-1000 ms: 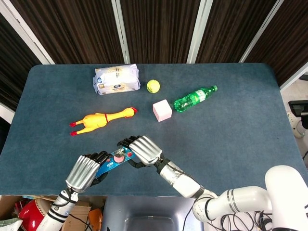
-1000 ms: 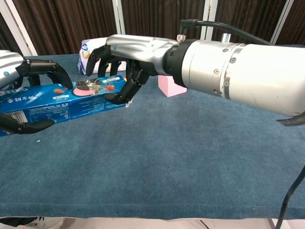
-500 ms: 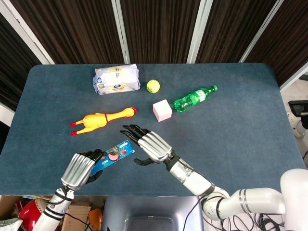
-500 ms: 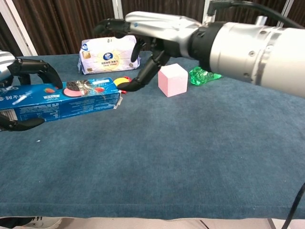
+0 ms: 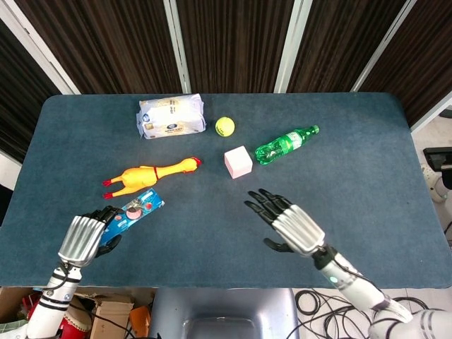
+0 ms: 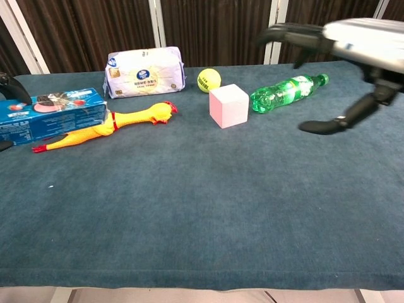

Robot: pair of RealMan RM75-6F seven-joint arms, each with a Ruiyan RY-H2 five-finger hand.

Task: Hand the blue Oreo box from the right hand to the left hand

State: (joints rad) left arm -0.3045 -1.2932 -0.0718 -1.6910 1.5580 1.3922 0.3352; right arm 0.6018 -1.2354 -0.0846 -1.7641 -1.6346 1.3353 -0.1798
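The blue Oreo box [image 5: 134, 214] sits at about 8 o'clock on the table [image 5: 367, 162], held off the cloth by the left hand [image 5: 83, 239], whose dark fingers wrap its lower end while the printed end with the cookie picture points toward 1 o'clock. In the chest view the box [image 6: 53, 115] shows at 9 o'clock, long side level, with only dark fingertips of the left hand [image 6: 7, 85] visible at the frame's edge above it. The right hand [image 5: 291, 224] hangs over the cloth at about 5 o'clock in the head view, well apart from the box, palm down, its fingers spread and holding nothing; in the chest view the same hand [image 6: 344, 69] appears at 2 o'clock with fingers and thumb wide apart. Just beyond the box, toward 10 o'clock, lies a yellow rubber chicken [image 5: 150, 175]. Near the centre stands a pink cube [image 5: 238, 162], with a green bottle [image 5: 285, 145] lying on its side just beside it toward 1 o'clock. A yellow ball [image 5: 224, 126] rests at 12 o'clock, and a white packet [image 5: 171, 116] lies near it toward 11 o'clock.
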